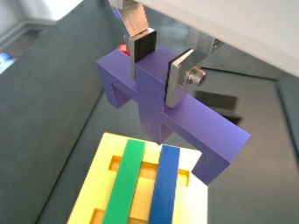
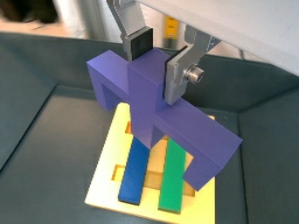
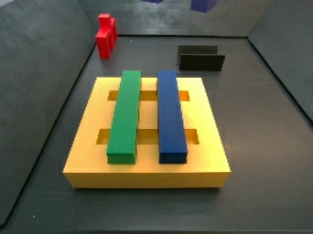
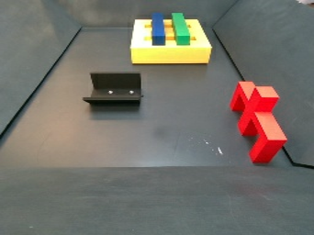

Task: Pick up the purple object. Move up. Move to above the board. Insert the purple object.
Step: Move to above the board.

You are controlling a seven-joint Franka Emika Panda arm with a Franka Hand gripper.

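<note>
High above the board (image 1: 103, 166), your gripper (image 1: 159, 61) has its silver fingers (image 1: 179, 77) clamped on the raised central stub of the purple object (image 1: 176, 109), dark pads pressed to either side. Both wrist views show the piece hanging clear of the slab, its crossbar running across the long green bar (image 1: 126, 179) and long blue bar (image 1: 166, 184) beneath it, legs pointing down. From a side view you catch only two purple tips at the upper edge (image 3: 204, 5), well apart from the yellow board (image 3: 146, 170) lying flat on the dark floor. Your fixture (image 4: 114, 89) stands behind the board and right of the red piece (image 4: 258, 119) in a side view, with nothing on it. That red piece lies on the floor near the tray wall, well apart from the board (image 4: 171, 53).
</note>
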